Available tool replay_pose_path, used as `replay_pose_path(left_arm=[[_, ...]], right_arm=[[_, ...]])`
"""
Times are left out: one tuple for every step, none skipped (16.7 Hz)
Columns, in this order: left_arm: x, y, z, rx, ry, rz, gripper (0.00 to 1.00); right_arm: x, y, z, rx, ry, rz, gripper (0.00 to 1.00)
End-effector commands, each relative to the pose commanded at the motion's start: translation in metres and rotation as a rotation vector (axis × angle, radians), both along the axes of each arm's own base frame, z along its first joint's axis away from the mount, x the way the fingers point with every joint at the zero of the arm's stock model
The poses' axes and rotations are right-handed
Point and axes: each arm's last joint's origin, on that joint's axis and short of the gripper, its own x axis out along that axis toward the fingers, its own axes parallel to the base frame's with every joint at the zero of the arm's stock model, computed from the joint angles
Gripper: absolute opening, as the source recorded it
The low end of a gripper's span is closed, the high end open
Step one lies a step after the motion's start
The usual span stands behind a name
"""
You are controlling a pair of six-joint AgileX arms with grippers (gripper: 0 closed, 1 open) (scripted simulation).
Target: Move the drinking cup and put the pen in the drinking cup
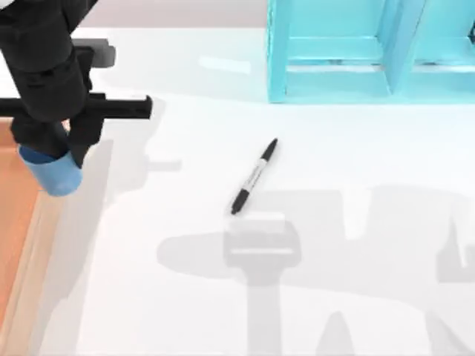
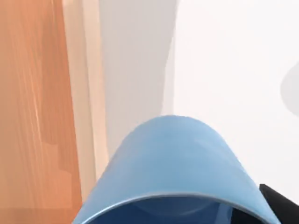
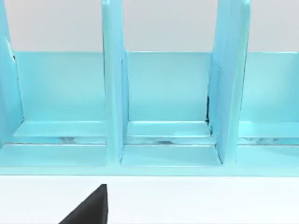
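The white counter [image 1: 356, 222] fills the top view, with a strip of orange wood along its left edge. The pen serves as the landmark. Well beyond the pen, at the counter's far side and toward the right, stands the large turquoise shelf unit [image 1: 334, 59], its open compartments also facing the right wrist camera [image 3: 163, 93].

The left arm [image 1: 44, 67] hangs far to the left of the pen, over the counter's left edge. Its left hand [image 1: 56, 144] is closed on the drinking cup [image 1: 53, 169], a small blue cylinder held tilted at the boundary between counter and orange strip; the left wrist view shows the cup's wall and rim close up [image 2: 173, 168], with a black fingertip [image 2: 278, 200] against its side. Whether the cup is lifted or touching the surface cannot be told for sure, though it looks raised.

The right hand's state cannot be told: just a dark tip [image 3: 88, 207] shows in the right wrist view, which faces the shelf unit.

The pen [image 1: 254, 176] lies flat and diagonal near the counter's middle, its narrower black end pointing toward the shelf unit, untouched.

The step in hand looks like relocating the cup. Next, the cup should probably be set upright nearer the pen and released, leaving room for a hand to pinch the slim barrel, which may roll.
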Motion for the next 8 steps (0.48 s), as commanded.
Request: replay_pose_path(left_arm=[[0.001, -0.013, -0.01, 0.006, -0.012, 0.001, 0.0], [0.002, -0.027, -0.02, 0.009, -0.031, 0.002, 0.0], [0.001, -0.042, -0.031, 0.011, -0.05, 0.005, 0.0], [-0.001, -0.056, -0.042, 0.015, -0.061, 0.006, 0.0], [-0.004, -0.068, -0.051, 0.021, -0.066, 0.006, 0.0], [-0.006, -0.075, -0.059, 0.028, -0.065, 0.006, 0.0], [-0.007, -0.079, -0.064, 0.032, -0.063, 0.006, 0.0], [-0.007, -0.079, -0.064, 0.032, -0.063, 0.006, 0.0]], right_arm=[[0.0, 0.0, 0.0, 0.0, 0.0, 0.0, 1.0], [0.0, 0.0, 0.0, 0.0, 0.0, 0.0, 1.0], [0.0, 0.0, 0.0, 0.0, 0.0, 0.0, 1.0], [0.0, 0.0, 0.0, 0.0, 0.0, 0.0, 1.0], [0.0, 0.0, 0.0, 0.0, 0.0, 0.0, 1.0], [0.0, 0.0, 0.0, 0.0, 0.0, 0.0, 1.0], [0.0, 0.0, 0.0, 0.0, 0.0, 0.0, 1.0], [0.0, 0.0, 0.0, 0.0, 0.0, 0.0, 1.0]])
